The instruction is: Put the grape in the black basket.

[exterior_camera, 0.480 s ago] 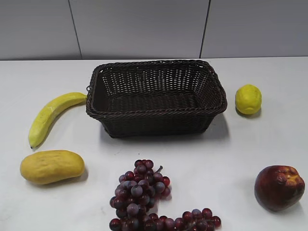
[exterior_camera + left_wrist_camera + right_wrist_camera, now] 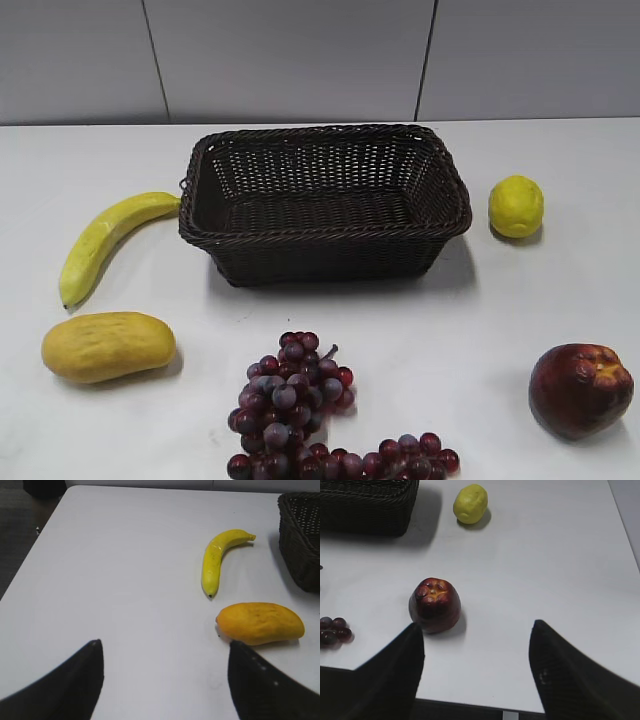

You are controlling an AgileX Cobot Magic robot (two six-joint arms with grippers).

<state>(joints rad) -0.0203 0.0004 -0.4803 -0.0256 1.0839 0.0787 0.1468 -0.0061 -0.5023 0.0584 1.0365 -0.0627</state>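
The grape (image 2: 295, 410), a bunch of dark red-purple grapes with a thin brown stem, lies on the white table at the front middle of the exterior view; its tip shows at the left edge of the right wrist view (image 2: 332, 629). The black basket (image 2: 325, 240), woven wicker, stands empty behind it; corners of it show in the left wrist view (image 2: 302, 535) and the right wrist view (image 2: 367, 515). My left gripper (image 2: 165, 650) is open over bare table, left of the mango. My right gripper (image 2: 476, 632) is open near the table's front edge, beside the red fruit. Neither gripper shows in the exterior view.
A banana (image 2: 100, 243) and a yellow-orange mango (image 2: 108, 346) lie left of the basket. A lemon (image 2: 516, 206) sits to its right. A dark red apple-like fruit (image 2: 580, 388) sits at the front right. The table's left edge (image 2: 30, 555) and front edge (image 2: 485, 707) are near.
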